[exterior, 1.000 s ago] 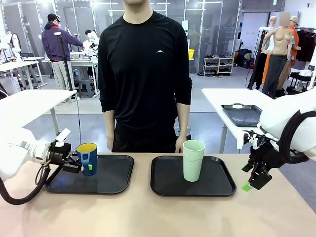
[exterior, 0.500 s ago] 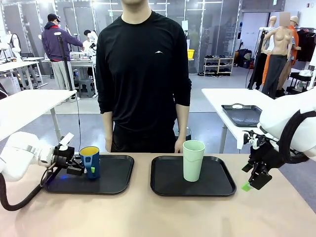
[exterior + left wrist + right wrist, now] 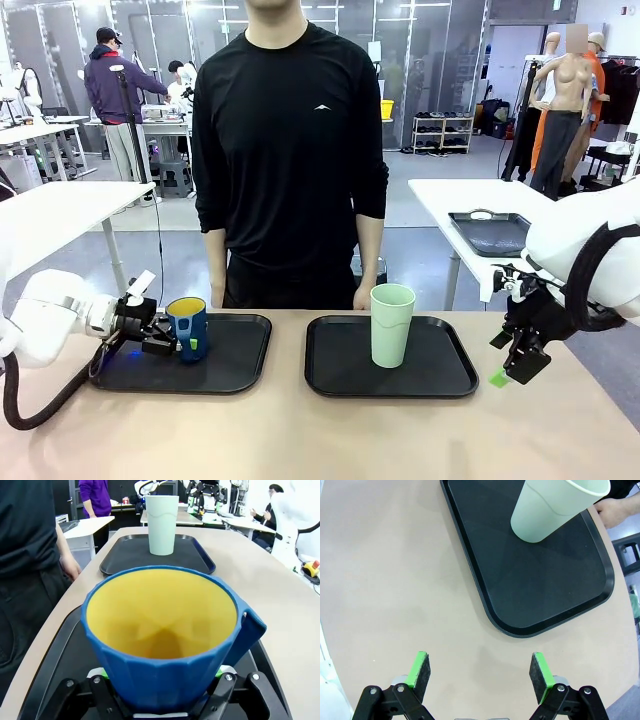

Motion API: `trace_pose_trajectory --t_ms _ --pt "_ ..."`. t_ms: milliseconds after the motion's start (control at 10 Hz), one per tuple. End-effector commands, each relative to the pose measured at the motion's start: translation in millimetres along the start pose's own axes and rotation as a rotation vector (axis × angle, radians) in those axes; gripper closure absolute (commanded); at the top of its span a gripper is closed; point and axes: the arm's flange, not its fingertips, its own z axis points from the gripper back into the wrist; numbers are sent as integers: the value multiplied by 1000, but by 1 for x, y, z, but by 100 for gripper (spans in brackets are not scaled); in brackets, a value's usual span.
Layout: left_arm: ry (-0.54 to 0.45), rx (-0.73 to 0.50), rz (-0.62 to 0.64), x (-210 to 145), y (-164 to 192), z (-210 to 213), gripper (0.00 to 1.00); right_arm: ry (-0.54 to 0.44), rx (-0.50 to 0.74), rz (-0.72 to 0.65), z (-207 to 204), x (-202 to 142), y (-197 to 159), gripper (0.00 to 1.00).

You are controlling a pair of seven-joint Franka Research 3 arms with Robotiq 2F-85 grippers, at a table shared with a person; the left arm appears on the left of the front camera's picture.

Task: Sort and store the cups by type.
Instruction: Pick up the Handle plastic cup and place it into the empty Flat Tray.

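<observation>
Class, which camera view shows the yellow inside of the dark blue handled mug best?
The left wrist view: it looks straight into the dark blue handled mug, yellow interior large in the middle of the frame. The front view shows the mug side-on, with just a yellow sliver at its rim.

No text, label, brand name, number or sign can be read anywhere in these views. The person's black shirt carries a small pale chest emblem, a shape without letters. Printed matter in the room behind is too small and blurred to make out.
</observation>
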Motion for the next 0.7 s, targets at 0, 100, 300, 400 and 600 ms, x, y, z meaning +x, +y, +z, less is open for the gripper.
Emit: trace_pose_trajectory --t_ms 0,100,300,400,600 --pt "-5 24 -21 -8 5 -4 29 7 -8 -7 -1 1 -1 0" --pt "5 29 -21 -10 5 -3 29 7 -8 -7 -1 1 -1 0" --pt "-5 39 -14 -13 4 -2 26 7 -8 -7 -1 1 -1 0" --pt "-5 36 -9 -13 4 -1 10 7 -8 -7 -1 1 -1 0" --pt "1 31 -9 -12 3 0 0 7 -8 -7 -1 1 -1 0"
